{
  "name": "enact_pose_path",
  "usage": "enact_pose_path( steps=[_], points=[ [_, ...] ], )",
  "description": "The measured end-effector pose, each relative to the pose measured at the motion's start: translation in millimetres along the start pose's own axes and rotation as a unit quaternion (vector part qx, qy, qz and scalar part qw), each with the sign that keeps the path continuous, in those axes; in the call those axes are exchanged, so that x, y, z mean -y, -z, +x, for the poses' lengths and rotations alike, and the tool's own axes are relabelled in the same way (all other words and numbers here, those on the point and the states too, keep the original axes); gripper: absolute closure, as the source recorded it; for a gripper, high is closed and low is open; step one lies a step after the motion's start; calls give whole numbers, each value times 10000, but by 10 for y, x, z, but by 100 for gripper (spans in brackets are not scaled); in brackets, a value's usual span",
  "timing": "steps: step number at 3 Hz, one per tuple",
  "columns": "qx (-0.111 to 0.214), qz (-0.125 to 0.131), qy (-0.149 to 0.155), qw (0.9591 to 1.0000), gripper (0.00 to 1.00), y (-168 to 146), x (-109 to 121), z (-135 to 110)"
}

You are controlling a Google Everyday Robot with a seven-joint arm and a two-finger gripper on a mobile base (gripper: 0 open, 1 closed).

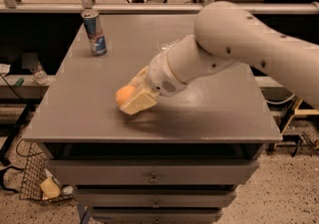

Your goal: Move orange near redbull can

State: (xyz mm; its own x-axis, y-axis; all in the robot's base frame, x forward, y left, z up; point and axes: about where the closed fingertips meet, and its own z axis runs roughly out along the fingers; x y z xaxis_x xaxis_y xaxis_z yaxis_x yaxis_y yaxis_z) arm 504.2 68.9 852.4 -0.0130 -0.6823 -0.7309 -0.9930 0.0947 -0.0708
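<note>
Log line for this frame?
gripper: shut on orange, low over table | redbull can: upright, far-left corner, apart from orange | goal: not yet met

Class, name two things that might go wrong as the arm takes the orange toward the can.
The orange sits only partly inside the gripper, near the front of the table; a round fruit may slip and roll off. The can stands tall and slim at the far left corner; the bulky arm may tip it.
</note>
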Motion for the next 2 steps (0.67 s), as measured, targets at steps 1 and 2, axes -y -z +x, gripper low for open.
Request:
enact_pose_path(
  steps=[1, 2],
  points=[
    [307, 118, -25, 9995, 100, -299, 245, -256],
    [305, 362, -21, 9989, 100, -502, 541, -494]
  ],
)
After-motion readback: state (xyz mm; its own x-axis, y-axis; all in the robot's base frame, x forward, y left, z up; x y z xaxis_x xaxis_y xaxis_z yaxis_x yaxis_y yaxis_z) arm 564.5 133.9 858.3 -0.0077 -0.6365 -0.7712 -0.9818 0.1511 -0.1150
